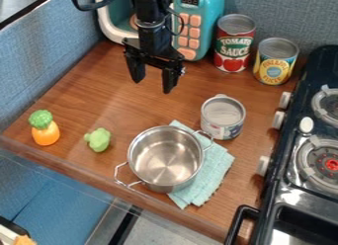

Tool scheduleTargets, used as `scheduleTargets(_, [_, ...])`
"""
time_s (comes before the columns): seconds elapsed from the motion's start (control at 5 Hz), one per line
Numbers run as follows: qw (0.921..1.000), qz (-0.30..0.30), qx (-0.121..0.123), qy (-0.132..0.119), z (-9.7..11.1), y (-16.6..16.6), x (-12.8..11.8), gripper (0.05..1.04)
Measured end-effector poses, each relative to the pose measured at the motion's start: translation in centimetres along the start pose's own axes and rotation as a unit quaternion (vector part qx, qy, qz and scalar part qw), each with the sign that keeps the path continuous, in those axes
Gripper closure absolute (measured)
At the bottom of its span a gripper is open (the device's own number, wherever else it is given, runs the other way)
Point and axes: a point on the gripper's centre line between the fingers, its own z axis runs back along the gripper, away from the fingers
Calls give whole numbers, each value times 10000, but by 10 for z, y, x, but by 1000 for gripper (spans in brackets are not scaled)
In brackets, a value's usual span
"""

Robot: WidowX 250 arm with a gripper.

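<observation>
At the left of the brown wood-grain counter [139,113], an orange toy vegetable with a green leafy top [45,132] stands near the edge. To its right is a lumpy light-green toy vegetable [98,140]. The two sit apart, so each is accessible from several sides.

At the rear left, a teal toy microwave [208,21] is set against the back wall, presumably to keep the work surface free; its control panel faces inward. A black robot arm [152,26] hangs in front of it. The jaws of the black two-finger gripper [153,86] point downward, spread wide apart, with nothing between them. The microwave is the nearest item, just behind the gripper.

In front, a shiny stainless-steel pot [165,157] with two wire handles stands upright, lidless, on a folded light-teal cloth [214,165]. The cloth probably serves as a protective mat. A small silver metal can with a pale label [222,121] stands beside the cloth. Behind, a tall can with a red, green and white label [233,46] and a shorter can with a yellow and blue label [275,62] stand upright, likely grouped as stores. The black toy stove [288,187] borders the right side.

Appearance of the microwave: glossy teal housing with rounded corners, cream-white door frame, small dark display above rows of peach-coloured buttons. The arm partly obscures its front.
</observation>
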Motion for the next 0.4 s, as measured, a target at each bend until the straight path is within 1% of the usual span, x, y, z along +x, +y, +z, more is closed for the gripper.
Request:
scheduleTargets(0.2, [9997, 22, -68, 229, -16, -3, -8, 83])
scheduleTargets(0.4, [9994, -206, -217, 178, 5, -33, -31, 83])
